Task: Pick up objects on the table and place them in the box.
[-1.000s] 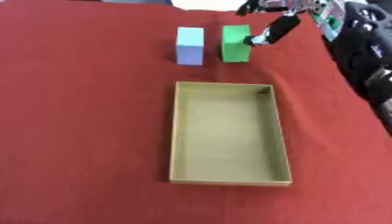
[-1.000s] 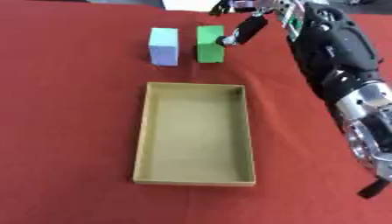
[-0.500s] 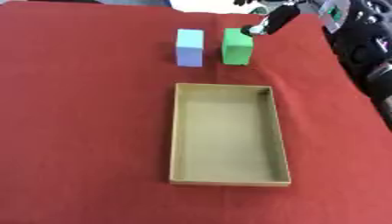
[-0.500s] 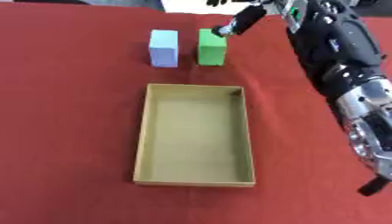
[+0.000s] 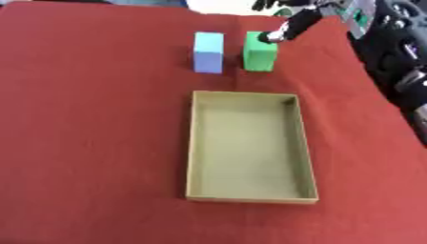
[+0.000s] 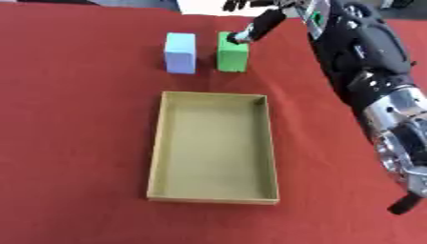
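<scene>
One finger of the right hand (image 6: pixel 254 26) points down and touches, or nearly touches, the far top edge of the green block (image 6: pixel 232 52); the other fingers (image 6: pixel 236 5) sit dark at the top of the view, and I cannot tell whether they are spread or curled. Nothing is held. The right arm comes in from about two o'clock, black with silver joints running down the right side.

The green block stands at roughly twelve o'clock from the box, with a pale blue block (image 6: pixel 180 53) just beside it at about eleven o'clock, a narrow gap between them. The tan box (image 6: pixel 213 198) lies open and empty in the middle of the red surface (image 6: pixel 75 133), near both blocks.

The step in hand looks like the reach for the green block. To do it well, the fingers should probably straddle its two long faces (the side facing the blue block leaves little room), settle low before closing, then lift straight up so the neighbour is not nudged.

No brand, label or readable writing shows on the blocks or box. The left hand shows in neither view.
</scene>
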Tool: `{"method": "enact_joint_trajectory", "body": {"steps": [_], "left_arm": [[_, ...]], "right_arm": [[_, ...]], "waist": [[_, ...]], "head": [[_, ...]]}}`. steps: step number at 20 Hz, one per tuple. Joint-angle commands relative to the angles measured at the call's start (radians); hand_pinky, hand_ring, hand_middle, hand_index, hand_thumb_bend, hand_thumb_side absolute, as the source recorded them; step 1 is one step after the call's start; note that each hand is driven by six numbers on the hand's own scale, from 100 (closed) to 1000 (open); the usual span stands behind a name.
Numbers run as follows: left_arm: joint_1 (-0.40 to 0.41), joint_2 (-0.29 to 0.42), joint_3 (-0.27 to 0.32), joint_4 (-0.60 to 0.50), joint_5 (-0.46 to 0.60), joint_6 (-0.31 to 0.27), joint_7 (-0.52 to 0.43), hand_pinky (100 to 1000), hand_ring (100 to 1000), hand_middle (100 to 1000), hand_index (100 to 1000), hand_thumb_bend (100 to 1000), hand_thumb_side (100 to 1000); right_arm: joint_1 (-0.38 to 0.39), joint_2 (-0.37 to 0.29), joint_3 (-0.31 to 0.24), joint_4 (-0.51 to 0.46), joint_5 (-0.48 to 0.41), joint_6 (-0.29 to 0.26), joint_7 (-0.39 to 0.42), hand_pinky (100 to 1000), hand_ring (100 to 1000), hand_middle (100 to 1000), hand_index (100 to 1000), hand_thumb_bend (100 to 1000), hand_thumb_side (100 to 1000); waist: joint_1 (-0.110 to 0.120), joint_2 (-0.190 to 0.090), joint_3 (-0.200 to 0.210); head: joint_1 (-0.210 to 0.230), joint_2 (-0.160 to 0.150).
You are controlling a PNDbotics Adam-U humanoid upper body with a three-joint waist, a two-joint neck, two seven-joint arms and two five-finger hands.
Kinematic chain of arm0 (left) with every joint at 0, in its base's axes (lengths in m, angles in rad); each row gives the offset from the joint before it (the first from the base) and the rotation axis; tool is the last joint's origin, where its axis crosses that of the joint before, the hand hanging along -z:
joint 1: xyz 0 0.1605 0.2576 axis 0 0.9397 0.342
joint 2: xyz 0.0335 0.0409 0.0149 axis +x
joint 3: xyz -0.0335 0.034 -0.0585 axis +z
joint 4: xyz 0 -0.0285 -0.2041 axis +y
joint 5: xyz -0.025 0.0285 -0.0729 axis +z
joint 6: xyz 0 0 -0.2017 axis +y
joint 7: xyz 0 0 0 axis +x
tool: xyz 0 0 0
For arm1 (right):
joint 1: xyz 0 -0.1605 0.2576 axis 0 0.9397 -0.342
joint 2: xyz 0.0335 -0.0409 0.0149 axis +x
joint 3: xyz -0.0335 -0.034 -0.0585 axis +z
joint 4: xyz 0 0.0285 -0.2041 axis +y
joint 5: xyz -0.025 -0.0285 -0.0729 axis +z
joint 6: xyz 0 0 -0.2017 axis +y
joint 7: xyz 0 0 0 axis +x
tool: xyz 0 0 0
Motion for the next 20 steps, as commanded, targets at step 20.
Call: {"method": "enact_joint_trajectory", "body": {"steps": [20], "left_arm": [[-0.012,0.004,0.005,-0.014,0.008,-0.003,-0.004,736,676,567,778,180,663]], "right_arm": [[0.026,0.010,-0.030,0.049,0.136,-0.028,-0.084,829,822,640,866,294,581]], "waist": [[0.018,-0.001,0.020]], "head": [[-0.024,-0.012]]}}
